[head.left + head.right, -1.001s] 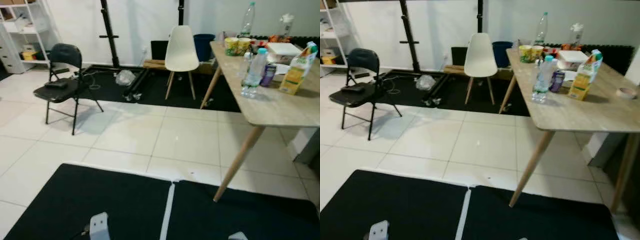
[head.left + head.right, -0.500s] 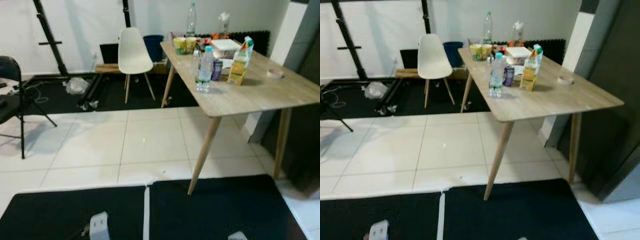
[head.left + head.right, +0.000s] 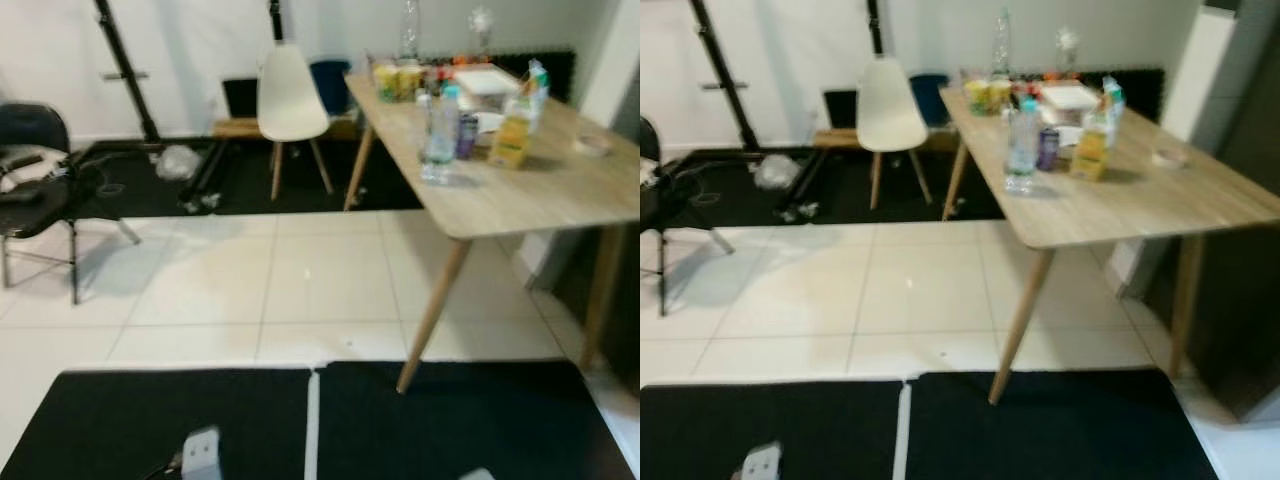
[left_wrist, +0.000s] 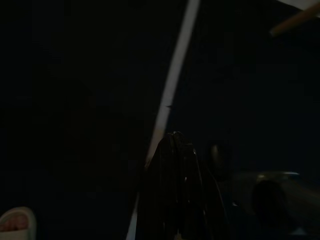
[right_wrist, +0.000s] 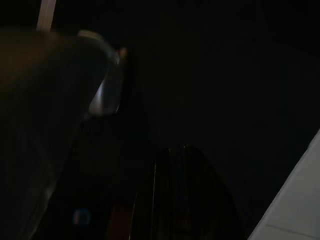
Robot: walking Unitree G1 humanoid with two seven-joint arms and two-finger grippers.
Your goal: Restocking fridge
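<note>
A light wooden table (image 3: 1140, 205) on slanted legs stands to the robot's right on a pale tiled floor (image 3: 840, 290), and the goods for the fridge are gathered toward its far end. Nearest the front edge of that group stands a clear water bottle (image 3: 1021, 145) with a blue cap; just beside it is a dark drink can (image 3: 1048, 149), and next to that a yellow and green juice carton (image 3: 1095, 140). Farther back are two yellow cups (image 3: 983, 95), a tall clear bottle (image 3: 1001, 38) and a flat white box (image 3: 1068, 95), with a small roll of tape (image 3: 1167, 156) lying apart on the table's right side. A white chair (image 3: 887, 110) stands at the far end of the table, and a black folding chair (image 3: 30, 180) stands well apart at the left. Black mats (image 3: 200, 420) with a pale seam between them cover the floor directly below the camera. The left gripper (image 4: 175, 145) hangs idle over the dark mat beside the pale seam, its black fingers pressed together and grasping nothing. The right gripper (image 5: 182, 160) also hangs low in shadow over the mat; the view is too dark to tell how its fingers stand.
</note>
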